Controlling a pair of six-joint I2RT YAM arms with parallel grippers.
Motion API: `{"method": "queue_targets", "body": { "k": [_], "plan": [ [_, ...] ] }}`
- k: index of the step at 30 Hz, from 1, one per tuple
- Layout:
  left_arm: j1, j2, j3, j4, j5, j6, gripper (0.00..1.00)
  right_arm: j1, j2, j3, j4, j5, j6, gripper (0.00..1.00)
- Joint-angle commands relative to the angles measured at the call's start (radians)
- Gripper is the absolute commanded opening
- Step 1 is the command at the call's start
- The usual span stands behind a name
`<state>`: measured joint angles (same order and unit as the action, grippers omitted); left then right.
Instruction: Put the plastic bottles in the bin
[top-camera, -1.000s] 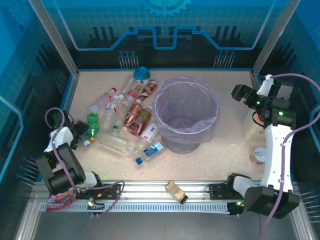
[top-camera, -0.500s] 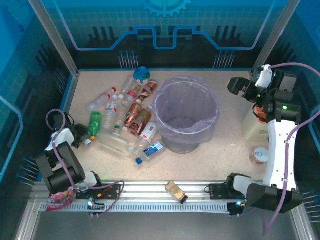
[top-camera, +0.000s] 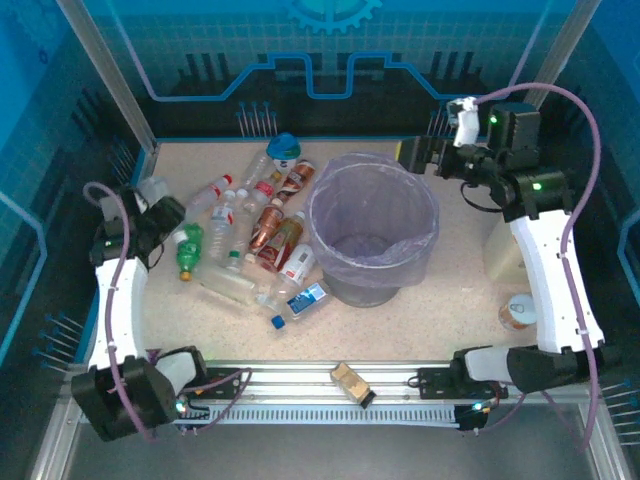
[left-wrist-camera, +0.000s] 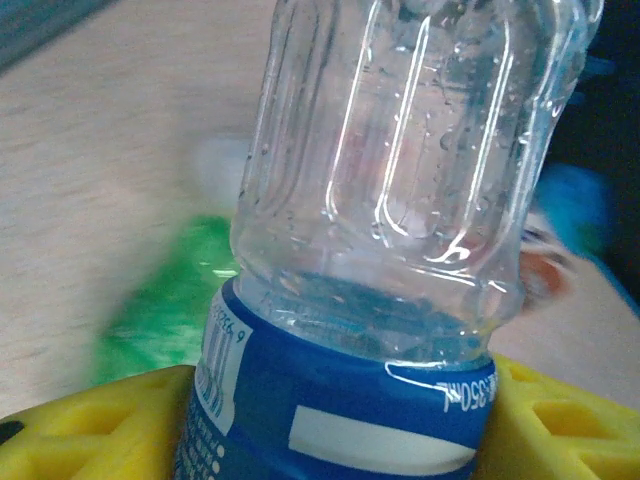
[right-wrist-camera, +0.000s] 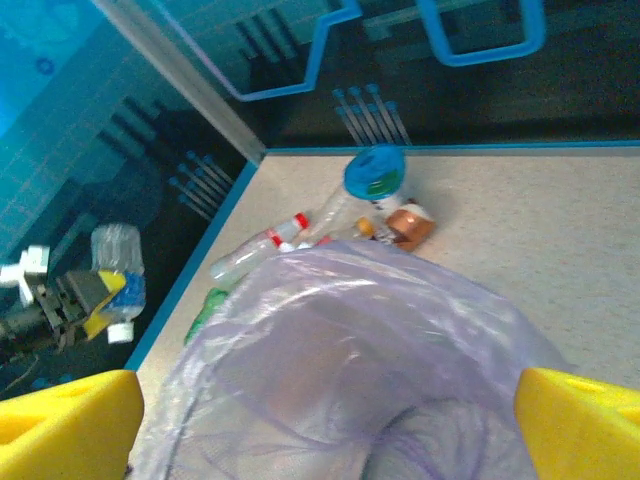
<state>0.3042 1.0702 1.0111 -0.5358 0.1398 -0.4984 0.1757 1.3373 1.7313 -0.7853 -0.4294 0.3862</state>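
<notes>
My left gripper (top-camera: 158, 205) is raised over the table's left edge and shut on a clear bottle with a blue label (left-wrist-camera: 350, 390). Its ribbed body (left-wrist-camera: 410, 170) stands up between my yellow fingers (left-wrist-camera: 90, 430). The same held bottle (right-wrist-camera: 116, 272) shows in the right wrist view, far left. Several other bottles (top-camera: 250, 235) lie left of the bin, among them a green bottle (top-camera: 187, 250) and brown-copper ones (top-camera: 268, 228). The grey bin (top-camera: 372, 288) with its lavender bag (right-wrist-camera: 350, 330) stands mid-table. My right gripper (top-camera: 420, 155) hangs open over the bin's far right rim with nothing between its fingers.
A small gold-brown box (top-camera: 350, 383) lies on the front rail. At the right edge stand a small orange holder (top-camera: 517, 312) and a pale container (top-camera: 500, 255). A blue-capped bottle (top-camera: 283, 148) is near the back wall.
My left arm has lifted from the table near the green bottle, carrying the blue-labelled bottle up and back. My right arm has swung left toward the bin's far rim.
</notes>
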Motion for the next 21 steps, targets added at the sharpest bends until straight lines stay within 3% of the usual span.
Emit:
{"method": "queue_targets", "body": {
  "k": [1,6,13,21],
  "plan": [
    [-0.132,-0.031,0.087,-0.049,0.132,0.029,0.46,0.097,0.056,0.074,0.029,-0.02,0.027,0.95],
    [-0.31,-0.056,0.15,0.074,0.239,-0.02,0.43,0.247,0.156,0.172,0.043,-0.03,0.034,0.95],
    [-0.561,-0.011,0.197,0.234,0.287,-0.051,0.44,0.369,0.286,0.27,0.113,-0.069,0.076,0.95],
    [-0.707,0.08,0.255,0.293,0.308,-0.028,0.41,0.42,0.352,0.276,0.198,-0.079,0.132,0.97]
  ]
}}
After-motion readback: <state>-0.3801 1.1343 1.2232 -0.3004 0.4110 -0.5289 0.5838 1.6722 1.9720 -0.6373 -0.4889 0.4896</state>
